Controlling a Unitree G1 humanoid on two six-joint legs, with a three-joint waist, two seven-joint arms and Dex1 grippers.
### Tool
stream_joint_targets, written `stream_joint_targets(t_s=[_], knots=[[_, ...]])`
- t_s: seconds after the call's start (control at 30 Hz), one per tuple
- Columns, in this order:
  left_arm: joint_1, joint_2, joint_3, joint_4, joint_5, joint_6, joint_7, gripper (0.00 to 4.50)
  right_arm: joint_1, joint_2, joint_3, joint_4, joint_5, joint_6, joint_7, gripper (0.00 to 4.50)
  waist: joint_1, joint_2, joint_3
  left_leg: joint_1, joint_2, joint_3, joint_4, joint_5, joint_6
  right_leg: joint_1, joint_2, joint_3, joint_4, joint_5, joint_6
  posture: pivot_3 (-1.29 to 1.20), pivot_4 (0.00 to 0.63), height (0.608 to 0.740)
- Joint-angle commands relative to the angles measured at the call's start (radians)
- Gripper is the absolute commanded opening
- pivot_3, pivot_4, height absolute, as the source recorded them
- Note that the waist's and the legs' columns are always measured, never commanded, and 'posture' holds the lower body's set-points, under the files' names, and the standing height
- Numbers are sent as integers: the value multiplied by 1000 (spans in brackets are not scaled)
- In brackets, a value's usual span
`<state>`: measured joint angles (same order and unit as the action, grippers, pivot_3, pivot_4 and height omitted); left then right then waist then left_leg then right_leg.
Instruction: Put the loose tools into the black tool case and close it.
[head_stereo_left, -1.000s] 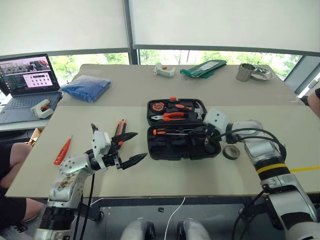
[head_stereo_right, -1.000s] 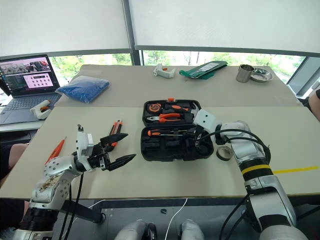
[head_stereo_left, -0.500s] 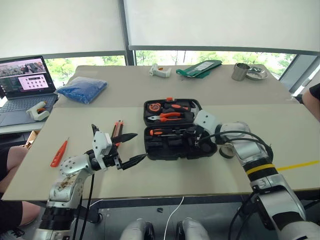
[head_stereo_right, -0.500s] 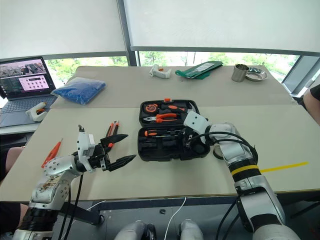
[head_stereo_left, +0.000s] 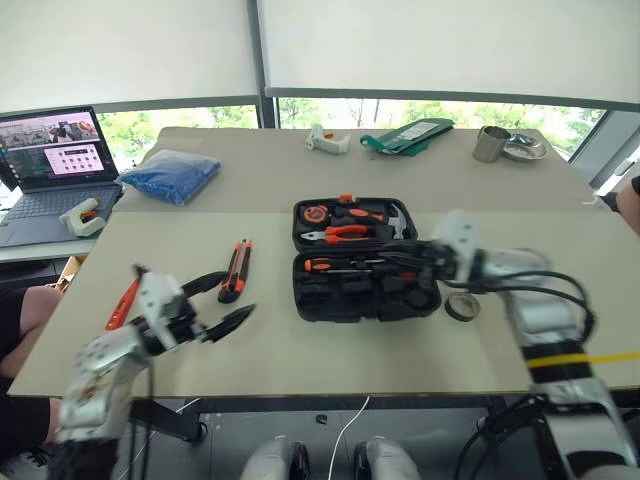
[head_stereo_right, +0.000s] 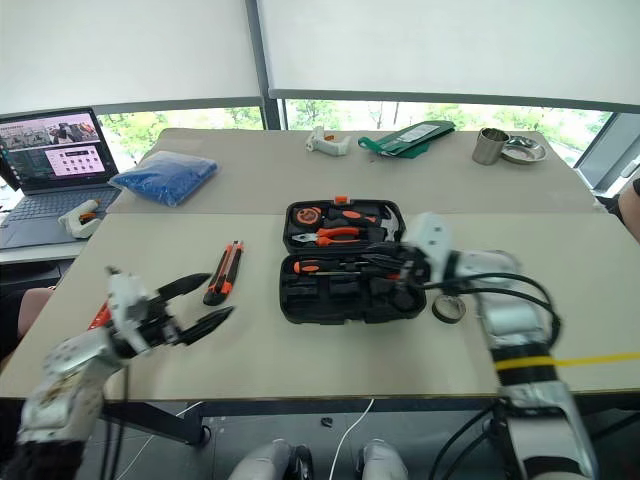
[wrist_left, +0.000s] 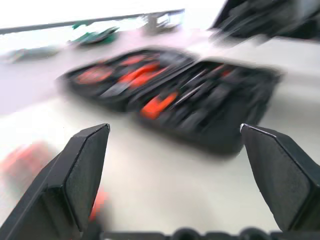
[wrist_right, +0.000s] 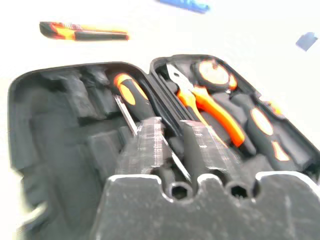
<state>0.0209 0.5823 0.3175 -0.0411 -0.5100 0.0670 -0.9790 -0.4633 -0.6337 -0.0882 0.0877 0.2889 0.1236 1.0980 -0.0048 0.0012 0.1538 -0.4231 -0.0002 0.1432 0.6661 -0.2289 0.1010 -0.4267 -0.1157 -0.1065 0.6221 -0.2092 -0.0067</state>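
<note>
We see the spread left claw (head_stereo_left: 215, 303) nearest the utility knife (head_stereo_left: 235, 270), which lies just beyond it, long axis pointing away; the right claw's (wrist_right: 172, 145) spread we cannot tell.

The case (head_stereo_left: 365, 290) is black, with orange-and-black tools set in it — pliers (head_stereo_left: 345, 232) orange-handled. An orange-and-black knife (head_stereo_left: 235, 270) is seen on the beige table (head_stereo_left: 330, 345). The bag (head_stereo_left: 170, 174) is blue — a pouch (head_stereo_left: 405, 135) green, a cup (head_stereo_left: 489, 144) silver.

Head eyes overlook table (head_stereo_left: 300, 350); both wrist views share tool case (wrist_right: 60, 150).
</note>
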Motion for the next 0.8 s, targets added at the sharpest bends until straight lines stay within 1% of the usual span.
stream_joint_targets(t_s=[0.03,0.07,0.13,0.2,0.23,0.3,0.33,0.43,0.53,0.63,0.73,0.8], knots=[[100,19,137,-17,-9,-31,51,4500,137,-10,-130,-149,166,-5,42,2470,1,0,0,0,0,0,0,-1,0,0,0,0,-1,0,0,0,150,740],[144,23,175,-14,-8,-33,58,4500,183,-2,-159,-173,201,-32,60,2760,2,0,0,0,0,0,0,-1,1,0,0,0,-2,0,0,0,150,740],[240,28,267,7,0,-12,104,4500,276,12,-204,-215,232,-73,62,3542,-2,0,0,0,0,0,-2,-1,1,1,0,1,-5,0,1,0,150,740],[293,17,331,24,-11,-1,147,4500,335,9,-217,-238,244,-83,70,4203,-7,0,0,1,0,0,-6,-1,1,2,0,0,-10,0,2,0,150,740],[322,6,359,29,-21,2,161,4500,365,7,-216,-243,250,-104,95,4446,-6,-1,0,1,0,0,-6,-1,1,2,0,0,-10,0,3,0,150,740],[379,-27,406,27,-41,15,198,4500,433,-6,-201,-256,247,-143,156,4446,-5,-1,0,1,0,0,-6,-4,6,0,0,0,-11,-5,8,0,150,740],[411,-45,422,21,-44,22,213,4500,464,-10,-191,-264,238,-163,179,4446,-2,-1,0,1,0,0,-6,-5,7,0,0,1,-11,-7,6,0,150,740],[493,-92,448,-16,-64,42,235,4500,505,13,-183,-287,240,-189,161,4446,0,-1,0,2,0,0,-6,-6,9,1,0,2,-12,-7,7,0,150,740],[494,-105,460,-73,-105,79,273,4500,509,31,-174,-291,238,-218,145,4446,6,-4,1,2,0,0,-6,-6,9,1,-1,3,-12,-7,7,0,150,740],[432,-65,455,-106,-126,144,327,4500,493,46,-155,-311,248,-223,129,4446,21,-4,1,2,0,0,-6,-6,9,0,-1,3,-11,-7,7,0,150,740],[341,9,429,-104,-112,249,403,4500,458,57,-140,-336,266,-201,97,4446,24,-4,1,1,0,0,-6,-6,8,-1,0,3,-10,-6,7,0,150,740],[257,75,389,-73,-77,322,452,4500,425,61,-129,-354,281,-173,67,4446,23,-4,1,1,0,0,-6,-6,8,-1,0,3,-10,-6,8,0,150,740]])
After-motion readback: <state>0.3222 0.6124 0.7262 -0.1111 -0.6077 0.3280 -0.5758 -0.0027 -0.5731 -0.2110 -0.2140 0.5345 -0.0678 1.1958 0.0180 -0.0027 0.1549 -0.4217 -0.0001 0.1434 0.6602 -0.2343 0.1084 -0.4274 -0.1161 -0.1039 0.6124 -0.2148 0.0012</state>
